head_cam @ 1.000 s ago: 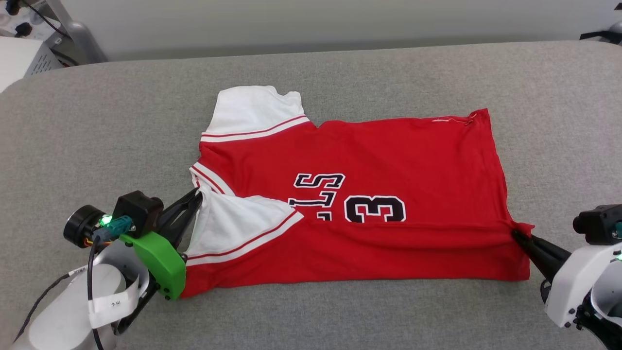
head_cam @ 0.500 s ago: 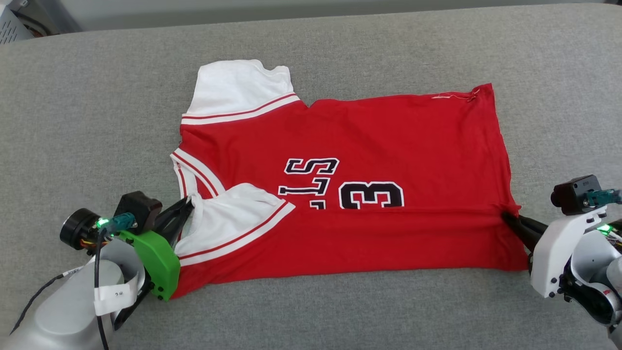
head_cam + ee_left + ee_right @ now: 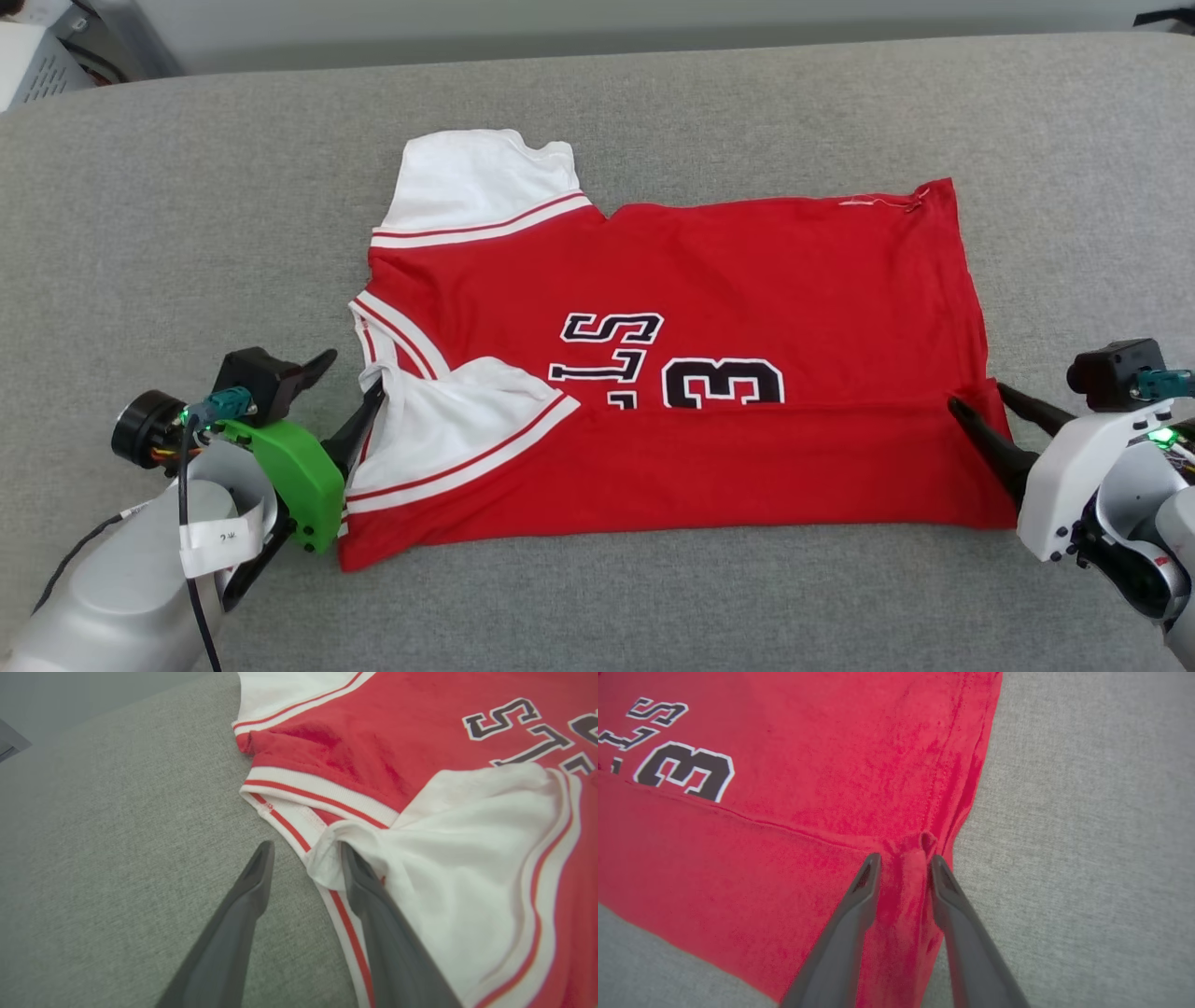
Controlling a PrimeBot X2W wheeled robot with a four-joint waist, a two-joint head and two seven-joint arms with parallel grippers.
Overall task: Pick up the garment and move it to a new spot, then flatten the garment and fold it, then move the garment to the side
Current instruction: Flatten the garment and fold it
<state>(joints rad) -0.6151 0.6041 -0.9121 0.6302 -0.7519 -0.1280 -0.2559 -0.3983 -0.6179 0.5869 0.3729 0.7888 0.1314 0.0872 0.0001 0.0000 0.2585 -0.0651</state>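
Head view, left to right: the left gripper (image 3: pixel 350 373) rests at the collar end of the garment (image 3: pixel 700 280), its two dark fingers spread and clasping nothing. In the left wrist view the left gripper (image 3: pixel 306 845) has one finger on the grey surface (image 3: pixel 117 835) and the other touching a bunched corner of the folded white sleeve (image 3: pixel 467 858). Its pale forearm rises from the lower left corner, green wrist bracket (image 3: pixel 299 476) beside the shirt, fingers aimed up and right. The red jersey lies flat and sideways on the grey surface, collar left, hem right, its near long edge folded up over the foot of the number 3. At the hem, the right gripper (image 3: pixel 977 395) also stands parted. In the right wrist view the right gripper (image 3: pixel 906 857) straddles a small raised ridge of red cloth. Its white wrist enters from the lower right, fingers pointing left.
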